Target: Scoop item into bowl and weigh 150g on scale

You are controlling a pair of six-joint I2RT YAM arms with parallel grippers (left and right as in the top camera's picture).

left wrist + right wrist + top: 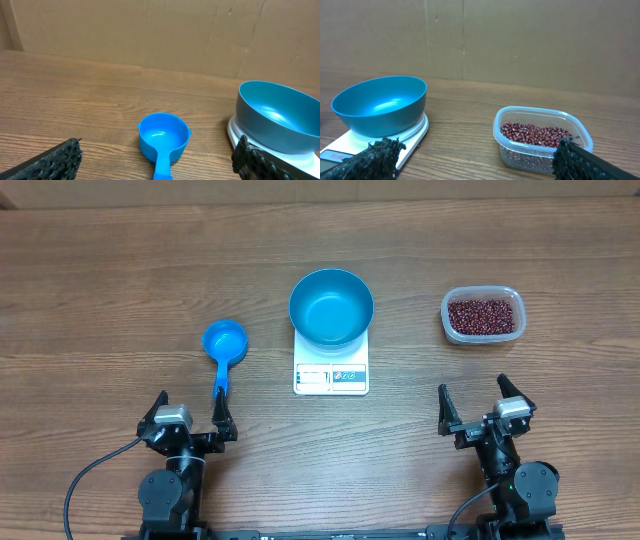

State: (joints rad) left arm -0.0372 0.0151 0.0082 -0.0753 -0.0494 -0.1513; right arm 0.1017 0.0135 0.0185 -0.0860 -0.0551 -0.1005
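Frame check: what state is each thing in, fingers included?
Round bright blue plastic bowl: empty, sitting on the flat white square kitchen scale.
Scale: display unreadable.
Clear rectangular plastic tub: lidless, holding small dark red-brown beans.
Beans: none in the bowl.
Small blue handled scoop: empty, lying on the table.
Left gripper: fingers open, holding nothing.
Right gripper: fingers open, holding nothing.

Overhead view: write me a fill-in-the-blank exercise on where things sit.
The blue bowl sits on the white ____.
The beans lie in the clear ____.
The blue scoop lies nearest the ____ arm's fingers.
Missing words: scale; tub; left.
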